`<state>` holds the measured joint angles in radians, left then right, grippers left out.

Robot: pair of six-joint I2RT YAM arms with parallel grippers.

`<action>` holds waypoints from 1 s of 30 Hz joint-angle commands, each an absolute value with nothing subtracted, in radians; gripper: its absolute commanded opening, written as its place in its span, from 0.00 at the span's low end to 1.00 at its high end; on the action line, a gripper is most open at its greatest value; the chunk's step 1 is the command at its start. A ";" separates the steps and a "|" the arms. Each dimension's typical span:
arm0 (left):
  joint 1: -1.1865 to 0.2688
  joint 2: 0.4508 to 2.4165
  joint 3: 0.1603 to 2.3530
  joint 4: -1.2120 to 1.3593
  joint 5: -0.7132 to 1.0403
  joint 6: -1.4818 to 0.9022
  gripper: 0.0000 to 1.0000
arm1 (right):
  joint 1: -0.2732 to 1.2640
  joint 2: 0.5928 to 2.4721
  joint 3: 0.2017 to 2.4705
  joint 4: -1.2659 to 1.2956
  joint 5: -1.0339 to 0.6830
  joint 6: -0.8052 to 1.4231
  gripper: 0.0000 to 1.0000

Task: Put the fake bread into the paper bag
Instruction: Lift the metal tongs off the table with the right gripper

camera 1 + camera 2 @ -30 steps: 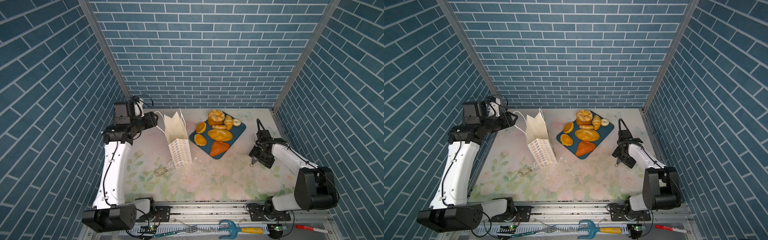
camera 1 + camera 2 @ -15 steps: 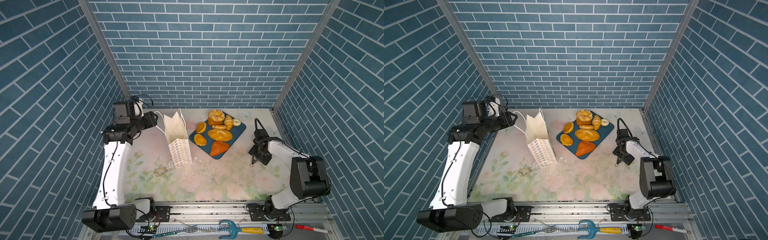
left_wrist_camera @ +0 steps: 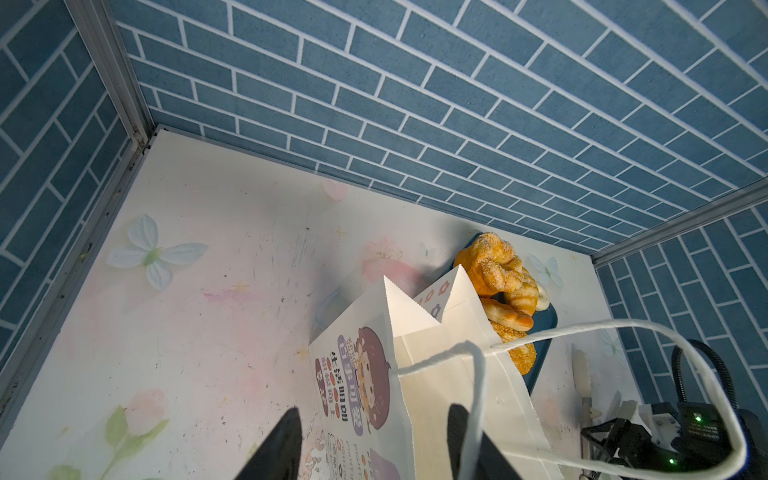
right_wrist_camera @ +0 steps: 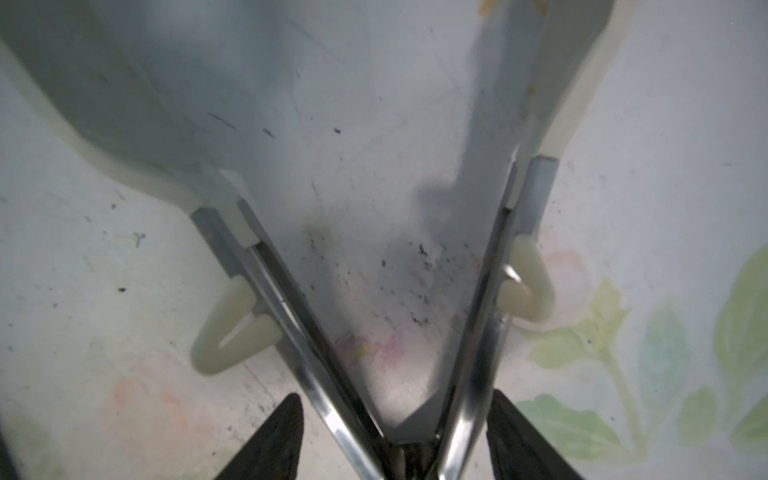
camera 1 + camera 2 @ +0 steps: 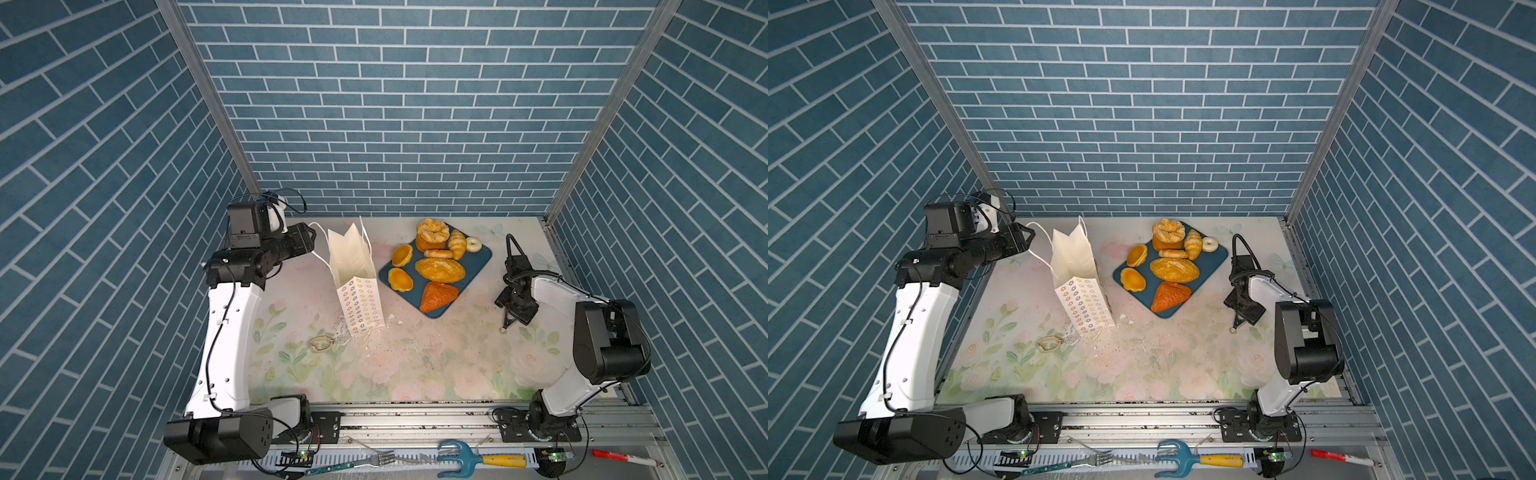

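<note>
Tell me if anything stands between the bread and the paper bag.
Nothing visible does. The fake bread lies on the tray beside the paper bag, bare table between them, and the bag's mouth stands open.

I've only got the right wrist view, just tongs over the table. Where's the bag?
Observer: The bag stands upright, mouth open, on the far side of the tray from your tongs.
Operator: Any bread in it?
Observer: None shows inside; eight pieces of bread lie on the tray.
Operator: And the left gripper?
Observer: The left gripper is open beside the bag, with a cord handle next to one finger.
</note>
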<state>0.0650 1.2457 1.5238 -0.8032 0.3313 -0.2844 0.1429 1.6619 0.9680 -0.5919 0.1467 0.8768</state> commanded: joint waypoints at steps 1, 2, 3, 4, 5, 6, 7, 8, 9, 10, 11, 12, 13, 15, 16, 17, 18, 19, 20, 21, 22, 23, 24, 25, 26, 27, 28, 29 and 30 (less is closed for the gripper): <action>0.064 1.239 1.535 -0.811 0.316 -0.267 0.58 | 0.139 1.685 0.969 -0.598 0.123 0.847 0.69; 0.064 1.237 1.536 -0.814 0.314 -0.267 0.58 | 0.137 1.684 0.962 -0.594 0.119 0.845 0.68; 0.064 1.238 1.536 -0.813 0.314 -0.267 0.58 | 0.136 1.684 0.953 -0.588 0.115 0.844 0.68; 0.064 1.238 1.537 -0.813 0.314 -0.267 0.58 | 0.133 1.683 0.948 -0.583 0.113 0.842 0.67; 0.064 1.238 1.538 -0.813 0.314 -0.268 0.58 | 0.131 1.682 0.942 -0.574 0.111 0.840 0.66; 0.064 1.238 1.538 -0.812 0.313 -0.268 0.58 | 0.128 1.682 0.936 -0.566 0.110 0.835 0.65; 0.064 1.238 1.538 -0.811 0.313 -0.269 0.58 | 0.128 1.683 0.932 -0.560 0.110 0.828 0.65; 0.064 1.238 1.540 -0.811 0.312 -0.270 0.58 | 0.125 1.685 0.929 -0.555 0.110 0.823 0.64; 0.064 1.237 1.541 -0.813 0.313 -0.271 0.58 | 0.122 1.688 0.924 -0.547 0.107 0.813 0.64; 0.064 1.236 1.540 -0.813 0.313 -0.270 0.58 | 0.118 1.686 0.916 -0.536 0.101 0.807 0.63; 0.064 1.235 1.540 -0.813 0.312 -0.270 0.58 | 0.115 1.684 0.908 -0.528 0.100 0.801 0.62; 0.064 1.232 1.542 -0.815 0.311 -0.270 0.58 | 0.110 1.683 0.899 -0.523 0.097 0.794 0.62; 0.064 1.231 1.542 -0.816 0.311 -0.269 0.58 | 0.106 1.679 0.893 -0.519 0.096 0.785 0.62; 0.064 1.228 1.541 -0.818 0.309 -0.268 0.58 | 0.103 1.669 0.879 -0.510 0.093 0.759 0.62; 0.064 1.226 1.540 -0.818 0.310 -0.269 0.58 | 0.101 1.666 0.873 -0.505 0.088 0.746 0.62; 0.064 1.225 1.539 -0.818 0.310 -0.270 0.58 | 0.100 1.662 0.867 -0.504 0.091 0.736 0.62; 0.064 1.223 1.537 -0.817 0.310 -0.270 0.58 | 0.098 1.662 0.864 -0.498 0.088 0.727 0.62; 0.064 1.222 1.536 -0.815 0.310 -0.269 0.58 | 0.096 1.661 0.857 -0.489 0.079 0.719 0.61; 0.064 1.221 1.534 -0.815 0.310 -0.270 0.58 | 0.095 1.660 0.857 -0.485 0.078 0.714 0.61; 0.064 1.221 1.532 -0.815 0.310 -0.270 0.57 | 0.095 1.661 0.854 -0.477 0.074 0.710 0.60; 0.064 1.221 1.532 -0.815 0.310 -0.270 0.57 | 0.094 1.660 0.854 -0.474 0.072 0.706 0.58; 0.064 1.221 1.534 -0.815 0.310 -0.270 0.57 | 0.094 1.662 0.857 -0.474 0.072 0.703 0.56; 0.064 1.222 1.534 -0.814 0.308 -0.270 0.57 | 0.094 1.665 0.861 -0.477 0.070 0.701 0.55; 0.064 1.221 1.534 -0.813 0.309 -0.270 0.57 | 0.094 1.665 0.866 -0.481 0.068 0.696 0.54; 0.064 1.221 1.535 -0.814 0.308 -0.270 0.57 | 0.094 1.663 0.868 -0.485 0.067 0.691 0.53; 0.064 1.221 1.534 -0.812 0.308 -0.271 0.57 | 0.095 1.655 0.870 -0.491 0.073 0.685 0.52; 0.064 1.221 1.533 -0.813 0.308 -0.270 0.57 | 0.094 1.647 0.874 -0.501 0.079 0.676 0.51; 0.064 1.220 1.533 -0.812 0.308 -0.270 0.57 | 0.094 1.632 0.877 -0.511 0.086 0.665 0.50; 0.064 1.220 1.531 -0.811 0.308 -0.270 0.57 | 0.094 1.615 0.882 -0.525 0.096 0.651 0.49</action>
